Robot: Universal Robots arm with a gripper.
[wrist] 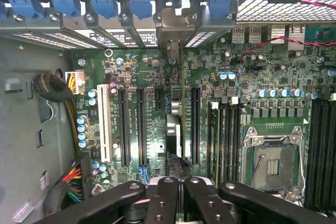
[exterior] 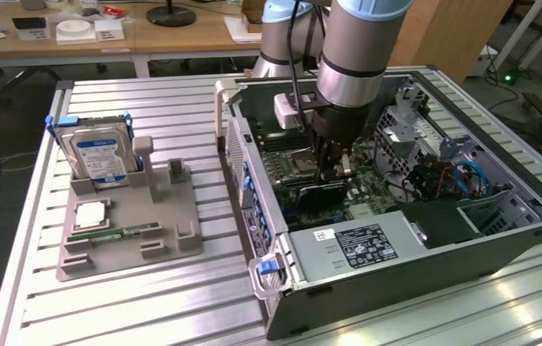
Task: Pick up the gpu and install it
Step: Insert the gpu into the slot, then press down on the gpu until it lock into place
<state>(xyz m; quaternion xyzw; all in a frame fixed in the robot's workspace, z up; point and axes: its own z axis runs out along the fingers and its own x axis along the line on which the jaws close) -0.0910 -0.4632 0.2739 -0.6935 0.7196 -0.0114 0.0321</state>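
The gpu [exterior: 317, 196] stands on edge in a motherboard slot inside the open computer case [exterior: 396, 249], with its black face showing. In the wrist view I see the gpu [wrist: 177, 129] edge-on as a thin line running from its silver end bracket [wrist: 170, 27] at the case's rear wall to under my fingers. My gripper [exterior: 334, 171] reaches straight down into the case, directly over the card's upper edge. The black fingers [wrist: 165, 198] of the gripper [wrist: 181, 184] are shut together. I cannot tell whether they pinch the card's edge or only rest on it.
On the motherboard, the empty CPU socket [wrist: 273, 163] and the memory slots [wrist: 223, 140] lie beside the card. At the exterior view's left, a grey fixture [exterior: 170, 238] holds a hard drive [exterior: 98, 155], a processor [exterior: 93, 214] and a memory stick [exterior: 117, 233].
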